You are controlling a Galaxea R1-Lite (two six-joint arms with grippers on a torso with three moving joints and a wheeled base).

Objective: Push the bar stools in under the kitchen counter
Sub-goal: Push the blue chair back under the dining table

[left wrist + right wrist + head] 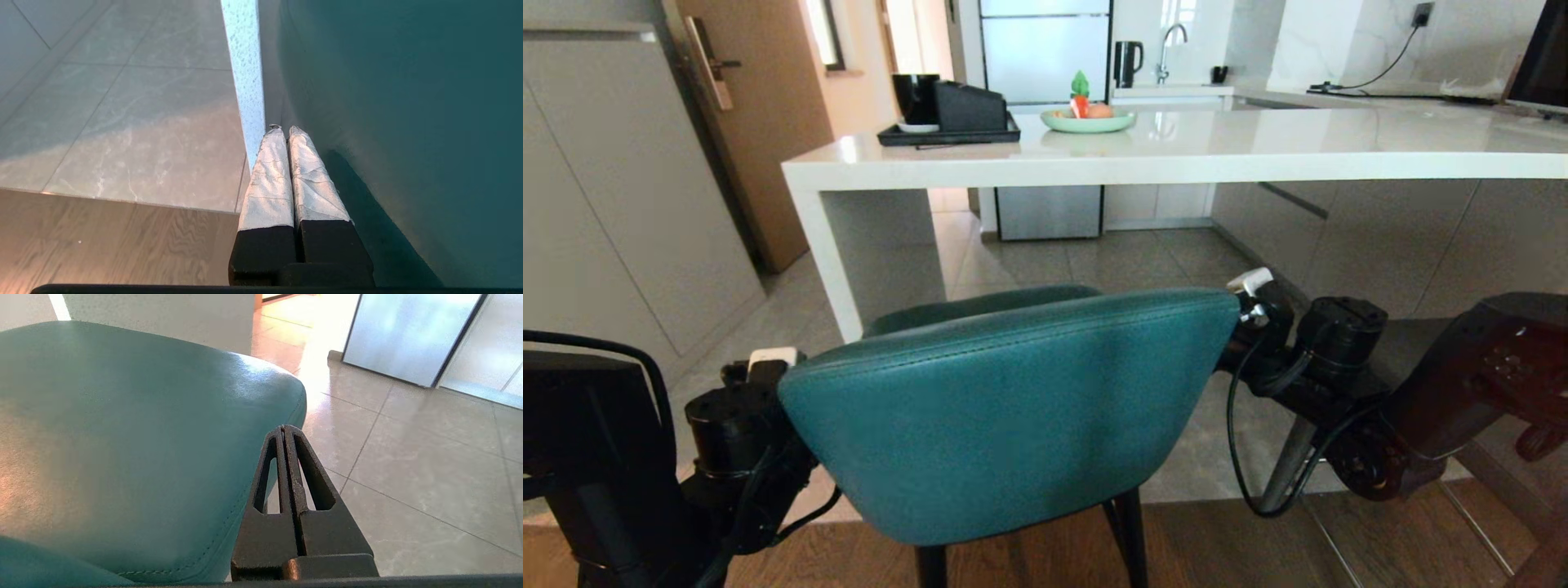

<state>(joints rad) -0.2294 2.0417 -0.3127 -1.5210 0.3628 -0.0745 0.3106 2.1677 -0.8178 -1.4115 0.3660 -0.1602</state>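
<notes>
- In front of the counter (pixel 1176 159), I had the teal stool (pixel 1005 416) standing with its rounded back toward me, its seat short of the white slab and not yet under it.
- On the stool's left side, my left gripper (pixel 284 130) had its two white-wrapped fingers (pixel 269 179) pressed together with nothing between them, lying just beside the stool's teal side; I could not tell whether they touched it.
- On the stool's right side, my right gripper (pixel 284 428) had its dark fingers (pixel 302 469) closed on each other, empty, close against the seat edge by the stitched seam.
- From the head view, both arms flanked the stool's back, one at each end of it.
- The stool stood where the wood floor (pixel 1241 547) meets the grey tiles (pixel 1094 261), its thin black legs (pixel 1131 535) on the wood.
- On the counter sat a black tray (pixel 947 135) and a green plate (pixel 1088 121), well apart from the stool.
- I saw only this one stool clearly; the counter's white end panel (pixel 829 253) stood ahead of it to the left.
</notes>
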